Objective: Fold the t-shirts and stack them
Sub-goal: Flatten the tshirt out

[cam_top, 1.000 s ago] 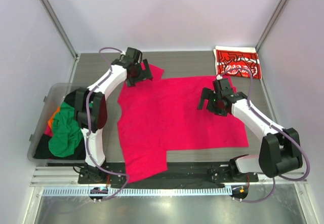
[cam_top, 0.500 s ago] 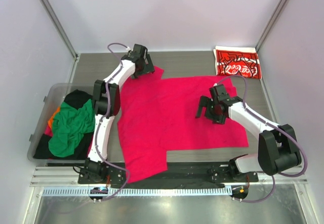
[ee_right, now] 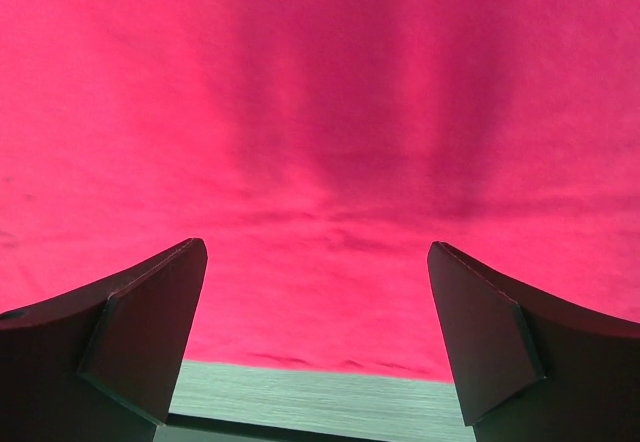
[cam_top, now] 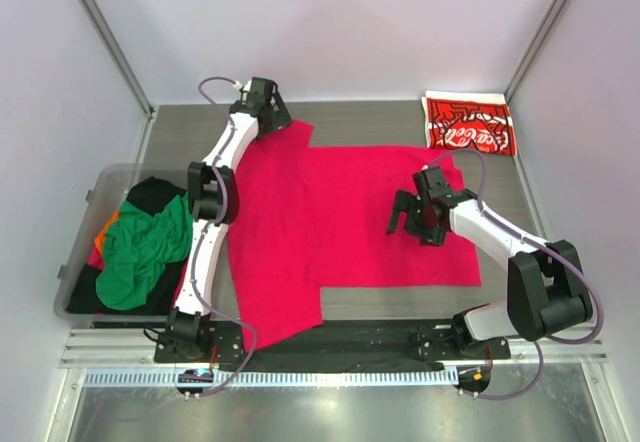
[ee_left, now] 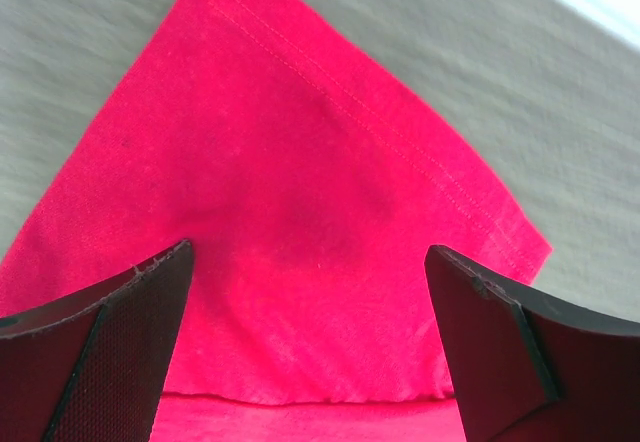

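A plain crimson-pink t-shirt (cam_top: pixel 340 212) lies spread flat on the grey table. My left gripper (cam_top: pixel 268 112) is open above its far left sleeve, whose pointed corner shows in the left wrist view (ee_left: pixel 320 192). My right gripper (cam_top: pixel 420 214) is open over the shirt's right part; the right wrist view shows the cloth (ee_right: pixel 320 132) and its edge on the table between the fingers. A folded red t-shirt with white Coca-Cola print (cam_top: pixel 468 124) lies at the far right corner. Green (cam_top: pixel 140 252), black and orange shirts fill a bin at the left.
A clear plastic bin (cam_top: pixel 85 212) stands at the left edge of the table. The enclosure's pale walls surround the table (cam_top: pixel 370 122). A metal rail with the arm bases runs along the near edge (cam_top: pixel 330 347).
The left gripper has moved further back and left at the sleeve. The pink shirt has shifted slightly left and toward the back. The right gripper has barely moved.
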You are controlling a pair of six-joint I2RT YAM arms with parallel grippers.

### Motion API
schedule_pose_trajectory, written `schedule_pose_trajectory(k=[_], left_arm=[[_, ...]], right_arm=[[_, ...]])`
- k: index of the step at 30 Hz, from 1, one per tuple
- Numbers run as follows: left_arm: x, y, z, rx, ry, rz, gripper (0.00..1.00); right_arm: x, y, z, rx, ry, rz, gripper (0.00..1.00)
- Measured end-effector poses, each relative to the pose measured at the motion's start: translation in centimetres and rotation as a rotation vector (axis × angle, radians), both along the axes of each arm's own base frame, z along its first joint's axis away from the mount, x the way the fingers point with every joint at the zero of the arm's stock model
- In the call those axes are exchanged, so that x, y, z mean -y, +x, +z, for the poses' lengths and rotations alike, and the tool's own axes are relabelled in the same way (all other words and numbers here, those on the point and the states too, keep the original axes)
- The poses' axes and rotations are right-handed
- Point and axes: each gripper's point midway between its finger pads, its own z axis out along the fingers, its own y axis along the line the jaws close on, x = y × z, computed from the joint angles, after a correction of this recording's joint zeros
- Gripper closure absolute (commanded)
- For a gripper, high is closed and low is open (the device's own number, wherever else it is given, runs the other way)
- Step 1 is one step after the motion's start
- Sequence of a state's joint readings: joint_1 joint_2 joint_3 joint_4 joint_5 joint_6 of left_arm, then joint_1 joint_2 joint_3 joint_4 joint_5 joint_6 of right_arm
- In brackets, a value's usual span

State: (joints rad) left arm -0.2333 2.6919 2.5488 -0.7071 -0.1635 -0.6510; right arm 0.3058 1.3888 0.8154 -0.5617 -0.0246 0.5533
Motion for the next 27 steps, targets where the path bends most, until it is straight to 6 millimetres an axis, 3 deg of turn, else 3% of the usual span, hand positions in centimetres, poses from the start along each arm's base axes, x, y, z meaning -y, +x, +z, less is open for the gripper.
schedule_pose_trajectory(k=[5,10,13,15,19,21,23,25,27], left_arm=[[-1.6,1.4,0.5,0.035,-0.042,0.016,0.00],[-1.6,1.8,1.1,0.051,-0.089,-0.006,0.00],[-1.8,0.6,2.3,0.035,-0.087,-0.011,0.00],[-2.2,-1.1,4.7,0.025,-0.079,-0.011,0.00],[-3.6,-6.1,12.8,0.061,-0.057,-0.005,0.00],[-4.3,-10.2,17.2,0.093,-0.049,-0.007,0.00],[-5.0,-15.4,20.0,0.109,-0.037,-0.008,0.00],[-5.3,-20.8,20.7,0.094,-0.024,-0.012,0.00],[-4.6,-26.7,19.5,0.041,-0.014,-0.037,0.00]], right_arm=[[0.1,-0.2,-0.8,-0.028,-0.010,0.000,0.01],[0.1,-0.1,-0.8,-0.027,-0.013,-0.002,0.01],[0.1,0.7,0.0,0.000,-0.016,-0.008,0.02],[0.3,1.3,0.8,0.032,-0.028,-0.022,0.01],[1.6,2.1,3.7,0.138,-0.060,-0.091,0.00],[2.6,1.9,5.7,0.201,-0.071,-0.147,0.00],[3.2,1.7,7.6,0.273,-0.056,-0.204,0.00],[3.7,1.0,8.5,0.315,-0.035,-0.243,0.00],[3.9,0.0,8.6,0.328,-0.010,-0.268,0.00]])
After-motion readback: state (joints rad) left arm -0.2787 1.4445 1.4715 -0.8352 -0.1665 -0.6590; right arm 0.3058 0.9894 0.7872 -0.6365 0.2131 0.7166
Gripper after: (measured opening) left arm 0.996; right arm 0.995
